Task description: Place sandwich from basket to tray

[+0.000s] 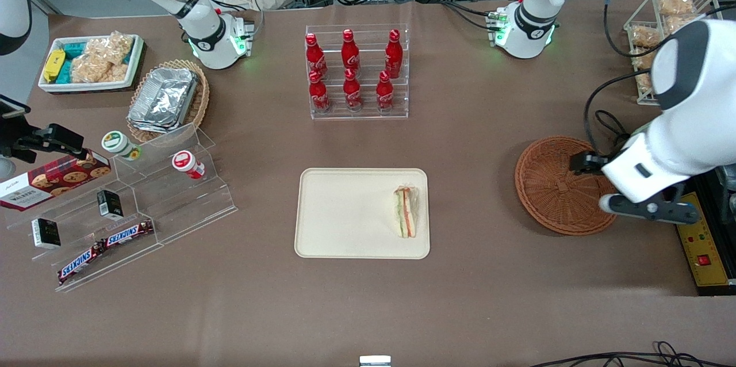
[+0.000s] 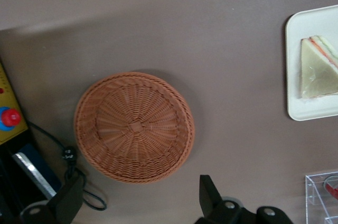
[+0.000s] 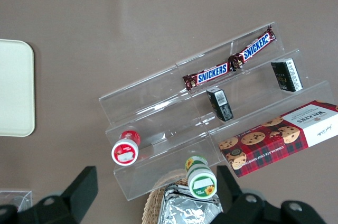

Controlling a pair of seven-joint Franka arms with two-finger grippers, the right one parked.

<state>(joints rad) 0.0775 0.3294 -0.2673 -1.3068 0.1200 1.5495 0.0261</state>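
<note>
You are seeing the sandwich [image 1: 406, 212] lying on the tray [image 1: 345, 211] — close to the rim at the working arm's end. The basket [image 1: 552, 183] is sitting well apart on the brown table [image 1: 471, 142], bare tabletop running between them. Your gripper [image 2: 140, 200] is hovering above the basket's edge — fingers [image 2: 211, 195] spread apart, holding nothing.

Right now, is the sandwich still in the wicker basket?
No, the sandwich lies on the tray; the basket below the open hand is empty.
</note>
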